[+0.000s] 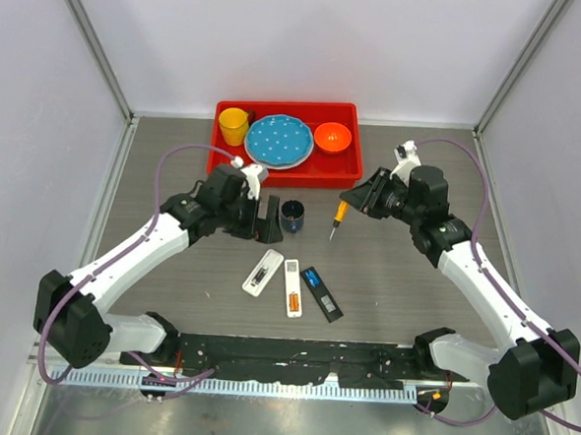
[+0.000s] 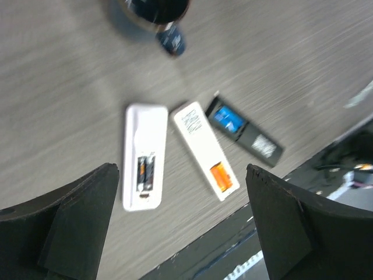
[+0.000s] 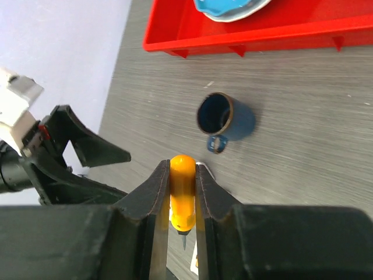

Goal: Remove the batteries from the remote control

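Three remotes lie backs up with their battery bays open. The wide white remote [image 1: 262, 273] [image 2: 144, 156] holds dark grey batteries [image 2: 145, 172]. The narrow white remote [image 1: 292, 288] [image 2: 204, 149] holds orange batteries [image 1: 293, 301] [image 2: 221, 177]. The black remote [image 1: 322, 293] [image 2: 245, 131] holds blue batteries [image 1: 313, 277] [image 2: 228, 118]. My left gripper [image 1: 260, 226] [image 2: 182, 169] is open and empty, above and behind the remotes. My right gripper [image 1: 356, 197] [image 3: 182, 169] is shut on the orange-handled screwdriver [image 1: 338, 218] [image 3: 182, 195], tip down, above the table right of the remotes.
A dark blue cup [image 1: 293, 216] [image 3: 224, 118] [image 2: 154, 11] stands between the grippers. A red tray [image 1: 343, 166] [image 3: 262, 29] at the back holds a yellow cup [image 1: 234, 125], a blue plate [image 1: 278, 141] and an orange bowl [image 1: 333, 136]. The black arm rail [image 1: 292, 356] runs along the near edge.
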{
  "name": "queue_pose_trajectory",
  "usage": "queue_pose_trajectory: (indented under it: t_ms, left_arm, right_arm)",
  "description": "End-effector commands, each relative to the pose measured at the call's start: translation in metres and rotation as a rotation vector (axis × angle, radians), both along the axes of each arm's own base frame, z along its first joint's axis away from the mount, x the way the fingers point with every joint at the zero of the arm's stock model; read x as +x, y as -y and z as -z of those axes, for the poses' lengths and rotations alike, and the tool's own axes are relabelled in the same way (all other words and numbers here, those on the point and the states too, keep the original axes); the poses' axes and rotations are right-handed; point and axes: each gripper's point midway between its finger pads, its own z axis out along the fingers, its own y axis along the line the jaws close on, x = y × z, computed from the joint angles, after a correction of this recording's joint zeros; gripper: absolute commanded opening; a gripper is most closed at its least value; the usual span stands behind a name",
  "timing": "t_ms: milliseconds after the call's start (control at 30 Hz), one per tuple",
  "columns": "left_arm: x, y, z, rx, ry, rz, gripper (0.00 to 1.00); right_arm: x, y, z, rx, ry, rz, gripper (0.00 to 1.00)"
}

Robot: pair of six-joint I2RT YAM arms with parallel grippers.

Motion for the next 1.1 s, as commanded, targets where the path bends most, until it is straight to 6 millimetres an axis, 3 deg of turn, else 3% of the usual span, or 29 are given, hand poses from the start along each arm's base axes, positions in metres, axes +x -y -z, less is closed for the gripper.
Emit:
queue_pose_trajectory:
  t_ms: [0,267,467,667,867,1067]
  left_arm:
    - [-0.021,-0.035,0.055,0.284,-0.097,-0.084,0.93]
    - [-0.051,0.022,0.072,0.176,-0.166,-0.021,0.89]
    - [-0.060,0.055,0.096,0.203,-0.214,0.003,0.86]
    - [-0.061,0.071,0.119,0.236,-0.239,0.010,0.82]
    - [-0.062,0.074,0.140,0.280,-0.263,0.007,0.67]
    - [-0.064,0.082,0.157,0.325,-0.254,-0.009,0.61]
  right_arm:
    - [0.004,0.015,0.016,-0.100,0.004,0.051,0.01]
    - [0.001,0.022,0.030,-0.141,-0.003,0.072,0.01]
    - [-0.001,0.024,0.040,-0.153,-0.022,0.072,0.01]
    - [-0.002,0.027,0.047,-0.163,-0.037,0.090,0.01]
    - [-0.003,0.028,0.049,-0.165,-0.044,0.093,0.01]
    - [-0.001,0.029,0.049,-0.169,-0.042,0.101,0.01]
